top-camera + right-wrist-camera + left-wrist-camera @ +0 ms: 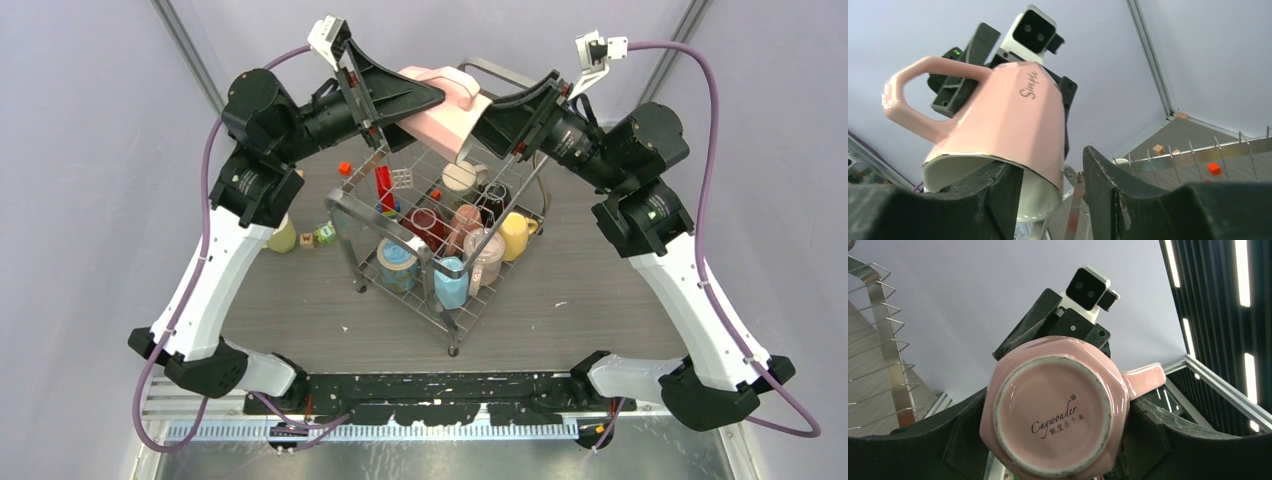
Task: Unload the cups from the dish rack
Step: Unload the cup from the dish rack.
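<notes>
A pink cup (445,110) hangs in the air above the far end of the dish rack (370,225), between my two raised grippers. My left gripper (425,100) is shut on its body; the left wrist view shows the cup's base (1053,415) wedged between both fingers. My right gripper (1048,170) straddles the cup's rim. One finger (993,190) is inside the mouth. The other finger (1118,185) stands outside, a small gap off the wall. Several more cups stand in the rack: blue-and-tan (397,262), light blue (450,282), yellow (515,235).
A yellow-green cup (283,237) stands on the table by the left arm, with small toy blocks (325,235) next to it and an orange block (344,168) farther back. A red upright piece (384,187) stands in the rack. Rack wires (883,340) pass left of the left gripper.
</notes>
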